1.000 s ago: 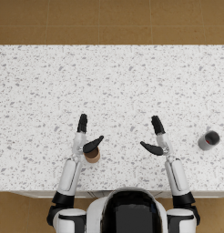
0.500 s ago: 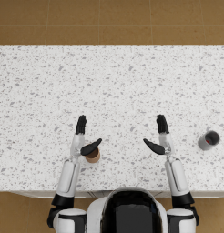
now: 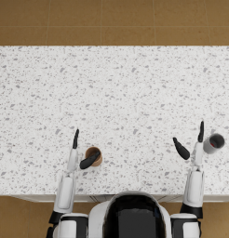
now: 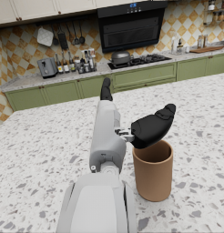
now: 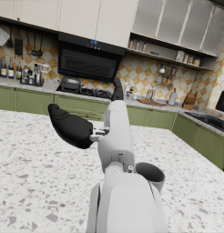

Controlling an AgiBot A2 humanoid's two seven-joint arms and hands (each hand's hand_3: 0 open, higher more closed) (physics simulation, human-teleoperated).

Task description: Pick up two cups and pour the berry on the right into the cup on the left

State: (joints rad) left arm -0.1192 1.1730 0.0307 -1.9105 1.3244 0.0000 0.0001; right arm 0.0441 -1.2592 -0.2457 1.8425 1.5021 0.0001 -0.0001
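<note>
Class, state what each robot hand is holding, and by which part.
Nothing is held. The left robot hand is open beside the brown cup; the right robot hand is open beside the grey cup.

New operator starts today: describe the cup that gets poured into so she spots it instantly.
On the speckled counter, look at its near edge beside the left hand. The brown cup stands there, thumb over its rim; the other cup, by the right hand, is grey.

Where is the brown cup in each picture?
Head view: the brown cup stands near the table's front edge, beside the left hand.
Left wrist view: brown cup close up, beside the forearm, under the hand's dark thumb.
Right wrist view: not in it.
Shared landmark: the left hand.
</note>
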